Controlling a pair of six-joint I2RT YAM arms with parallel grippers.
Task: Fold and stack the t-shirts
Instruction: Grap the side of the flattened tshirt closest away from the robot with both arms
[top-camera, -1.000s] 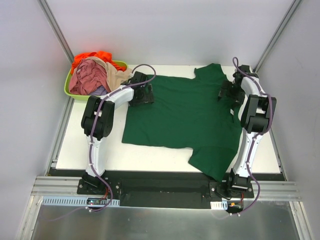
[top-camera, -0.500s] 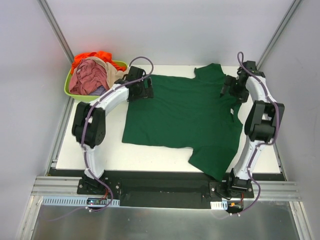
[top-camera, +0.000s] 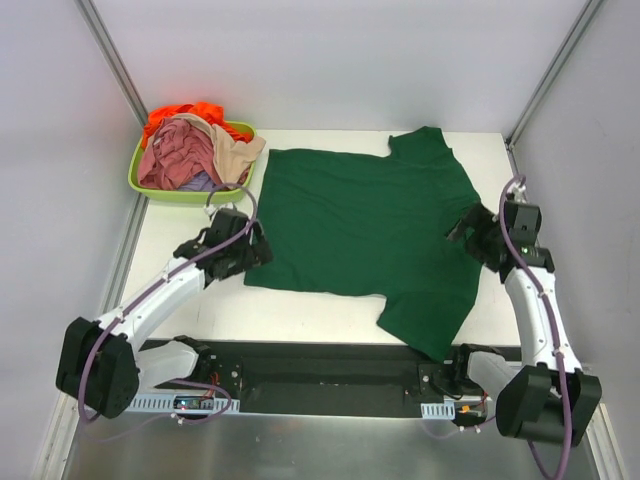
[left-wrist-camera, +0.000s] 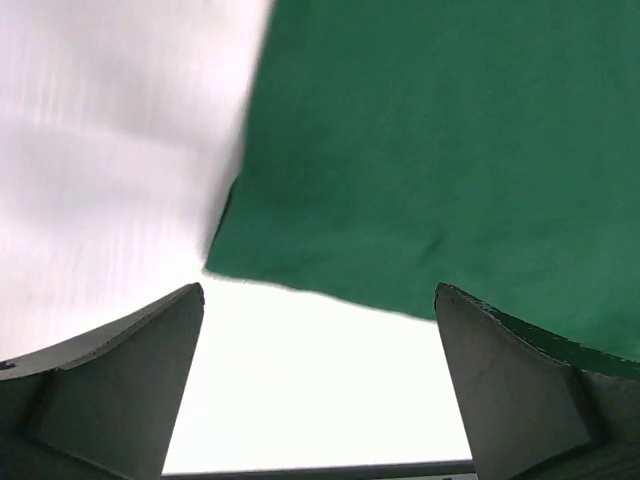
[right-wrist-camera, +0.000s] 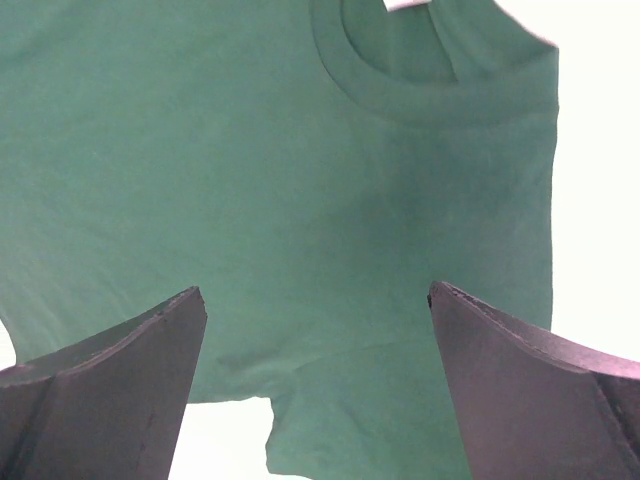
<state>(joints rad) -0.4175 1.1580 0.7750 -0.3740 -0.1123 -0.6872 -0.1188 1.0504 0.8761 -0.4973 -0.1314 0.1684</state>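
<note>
A dark green t-shirt (top-camera: 360, 220) lies spread flat on the white table, collar to the right and hem to the left. My left gripper (top-camera: 250, 252) is open and empty, just off the shirt's near left corner; the left wrist view shows that corner (left-wrist-camera: 430, 150) ahead of my gripper (left-wrist-camera: 318, 300). My right gripper (top-camera: 467, 230) is open and empty over the shirt's right side; the right wrist view shows the collar and a sleeve (right-wrist-camera: 200, 150) beyond my gripper (right-wrist-camera: 315, 295). Pink (top-camera: 175, 155), orange (top-camera: 185, 110), beige (top-camera: 238, 150) and lavender (top-camera: 200, 182) shirts are heaped at the back left.
The heaped shirts sit in a lime-green plastic tub (top-camera: 160, 192) at the table's back left corner. Grey walls and metal rails close in the left, right and far sides. The near sleeve hangs close to the table's front edge (top-camera: 300, 340).
Both arms have drawn back from the shirt's far edge towards the near side. The left gripper went to the near left corner, the right to the collar side. The shirt lies as before.
</note>
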